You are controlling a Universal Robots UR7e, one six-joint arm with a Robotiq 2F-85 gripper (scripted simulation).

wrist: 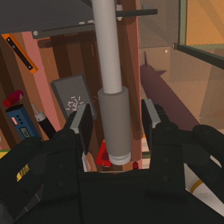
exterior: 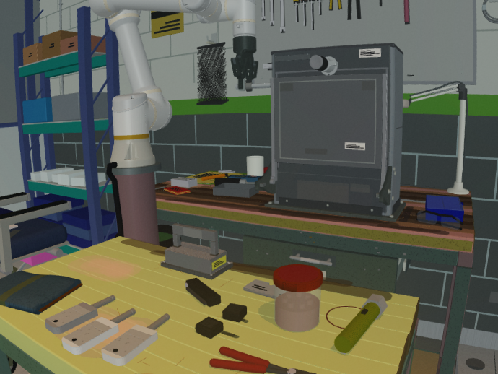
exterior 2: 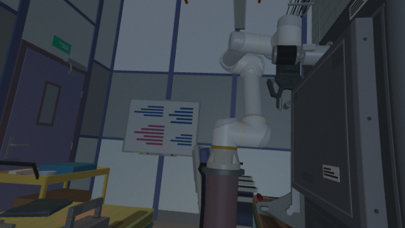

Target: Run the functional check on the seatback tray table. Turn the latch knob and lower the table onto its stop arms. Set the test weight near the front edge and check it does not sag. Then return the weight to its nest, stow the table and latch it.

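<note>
The tray table's side handle (exterior: 257, 85), a grey rod with a thicker grip (wrist: 115, 122), sticks out from the table's upper left edge and is partly hidden by my fingers from the side. The tray table (exterior: 328, 120) stands upright, stowed against the dark seatback unit (exterior: 336, 129) on the back bench. The round latch knob (exterior: 322, 63) sits above its top edge. The test weight (exterior: 196, 251), a grey block with a bail handle, rests in its nest on the yellow front table. My gripper (exterior: 244, 82) (exterior 2: 278, 96) (wrist: 116, 120) hangs over the handle's grip, open around it and holding nothing.
The back workbench (exterior: 313, 217) carries a grey tray (exterior: 235, 188), a white cup (exterior: 255, 165), a blue box (exterior: 444, 207) and a lamp post (exterior: 459, 141). The yellow table (exterior: 201, 314) holds a red-lidded jar (exterior: 297, 298), brushes, pliers and a green torch. Blue shelving (exterior: 64, 120) stands left.
</note>
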